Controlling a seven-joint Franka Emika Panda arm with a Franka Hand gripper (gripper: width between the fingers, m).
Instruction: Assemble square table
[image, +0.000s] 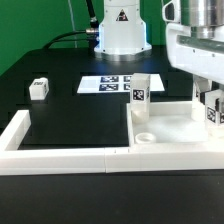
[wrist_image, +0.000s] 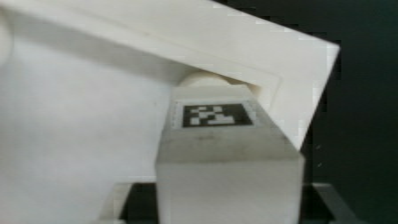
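Note:
The square table slab (image: 170, 126) lies white and flat at the exterior view's right, with an open round socket (image: 146, 136) near its front corner. One tagged leg (image: 139, 92) stands upright at its far corner. My gripper (image: 210, 98) is shut on a second tagged leg (image: 212, 116) and holds it upright over the slab's right side. In the wrist view the held leg (wrist_image: 222, 160) sits between my fingers (wrist_image: 329, 200), its far end at a corner of the slab (wrist_image: 107, 90). The gripper (wrist_image: 222, 205) shows only at the frame edge. A third leg (image: 39, 89) lies loose on the table at the left.
Long white fence bars (image: 60, 157) run along the front and the left side (image: 16, 130). The marker board (image: 108, 83) lies behind the slab. The robot's base (image: 120, 30) stands at the back.

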